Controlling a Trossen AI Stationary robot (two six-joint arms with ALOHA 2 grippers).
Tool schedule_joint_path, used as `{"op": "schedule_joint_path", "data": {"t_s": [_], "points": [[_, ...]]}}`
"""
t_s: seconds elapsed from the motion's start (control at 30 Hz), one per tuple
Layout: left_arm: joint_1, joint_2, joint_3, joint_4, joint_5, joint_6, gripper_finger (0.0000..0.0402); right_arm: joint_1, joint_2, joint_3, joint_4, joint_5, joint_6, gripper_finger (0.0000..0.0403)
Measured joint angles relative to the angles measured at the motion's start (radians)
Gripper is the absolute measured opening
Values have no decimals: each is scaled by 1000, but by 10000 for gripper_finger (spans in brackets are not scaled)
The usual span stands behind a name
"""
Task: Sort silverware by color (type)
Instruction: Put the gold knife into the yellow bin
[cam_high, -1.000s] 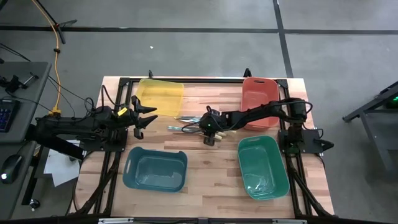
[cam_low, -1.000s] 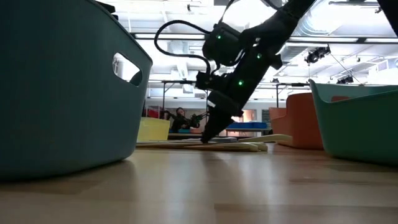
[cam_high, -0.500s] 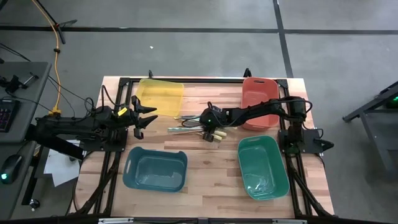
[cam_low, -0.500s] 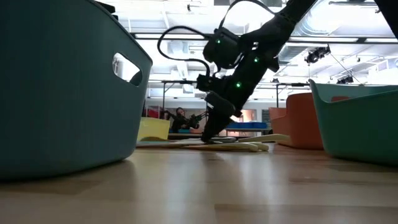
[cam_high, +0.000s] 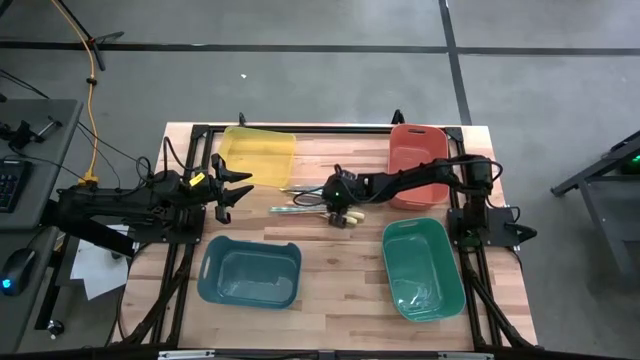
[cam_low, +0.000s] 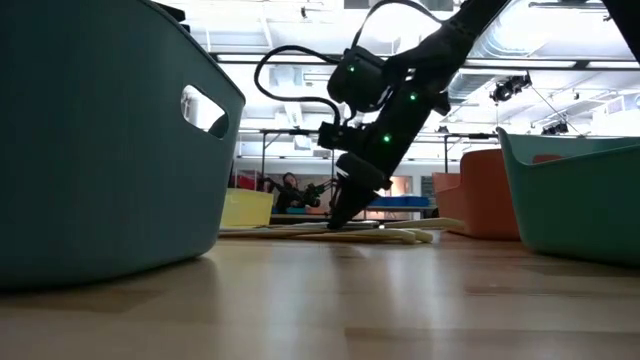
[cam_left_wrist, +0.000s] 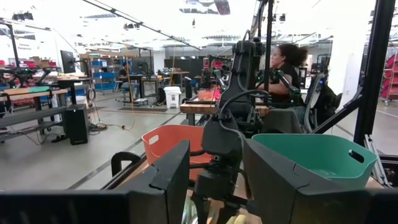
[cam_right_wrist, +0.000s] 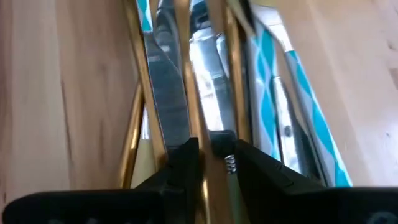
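Note:
The silverware (cam_high: 305, 206) lies in a loose pile at the middle of the table: gold, silver-grey and teal-patterned pieces (cam_right_wrist: 273, 68) side by side, with cream handles (cam_high: 348, 218) at the pile's right end. My right gripper (cam_high: 328, 200) reaches in from the right and stands tip-down on the pile (cam_low: 335, 222), part open about a gold utensil (cam_right_wrist: 186, 74). My left gripper (cam_high: 240, 185) waits open at the table's left, above the wood, with nothing between its fingers (cam_left_wrist: 168, 180). My right gripper has a gold utensil's thin handle (cam_right_wrist: 210, 171) between its two part-open fingers, which come slanting down from the table's right and lie across the handle. The utensil lies flat in the pile on the table, among the silver and teal pieces.
Four bins stand round the pile: yellow (cam_high: 258, 155) far left, orange-red (cam_high: 418, 150) far right, dark teal (cam_high: 250, 272) near left, green (cam_high: 422, 268) near right. A person (cam_left_wrist: 286, 62) sits beyond the table's right side. Bare wood lies between the two near bins.
My right gripper has shifted a little toward the table's far edge while staying tip-down on the pile; its finger gap looks the same. Some silver pieces at the pile's left end have turned slightly.

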Motion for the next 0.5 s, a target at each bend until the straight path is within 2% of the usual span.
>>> {"op": "schedule_joint_path", "data": {"t_s": [0.5], "points": [[0,0,0,-1,0,0,142,49,-16,0,-9,-16,-113,87]]}}
